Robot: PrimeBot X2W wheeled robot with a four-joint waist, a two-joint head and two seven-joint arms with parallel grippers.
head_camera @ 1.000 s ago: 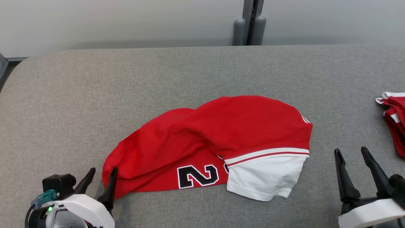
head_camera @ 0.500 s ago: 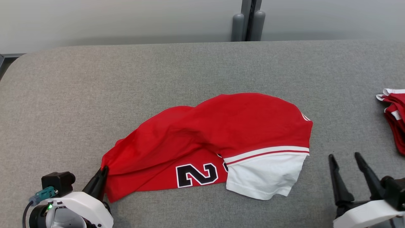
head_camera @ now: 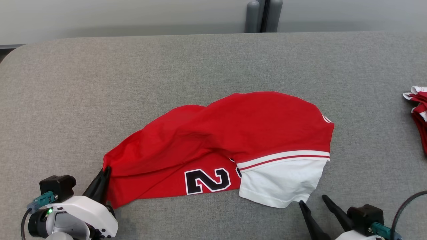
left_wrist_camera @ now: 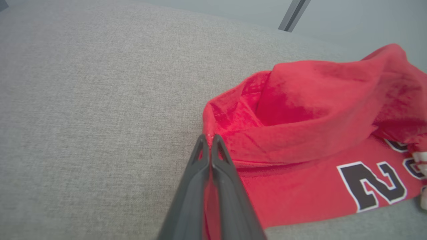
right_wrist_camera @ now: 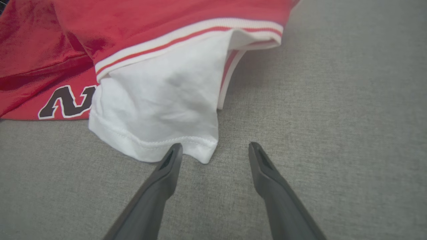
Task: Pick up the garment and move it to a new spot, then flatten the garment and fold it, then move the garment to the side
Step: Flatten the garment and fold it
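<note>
Left wrist view, left end effector (left_wrist_camera: 209,137): fingers pressed together on the very edge of the shirt (left_wrist_camera: 300,116), at its red left corner, with a sliver of cloth showing between them.
Head view, same end effector: low at the near left, with the pinched corner lying on the grey tabletop (head_camera: 133,83).
Right wrist view, right end effector (right_wrist_camera: 215,146): fingers spread apart and holding nothing. One tip is at the hem of the white sleeve (right_wrist_camera: 160,100), the other over bare tabletop just beside the sleeve's corner.
Shirt: a bunched heap in the middle of the tabletop. The red body bulges and is folded over itself, the number (head_camera: 206,180) faces up along the near edge, and the sleeve is at the near right.
Step in hand: by my reading, taking hold for the pick-up. One corner is gripped and the other is not yet gripped.
Doing it well: the right fingers should slide on until the sleeve hem sits well between them, then close on both layers. The two arms should then lift together and evenly, so the cloth hangs open rather than twisting.
Risk: the left pinch is shallow and may slip under the shirt's weight. Gripping the sleeve alone may leave the body bunched.
Other clothes (head_camera: 418,116): a red and white pile at the far right edge, well apart from the shirt. The new spot is best chosen away from it.
</note>
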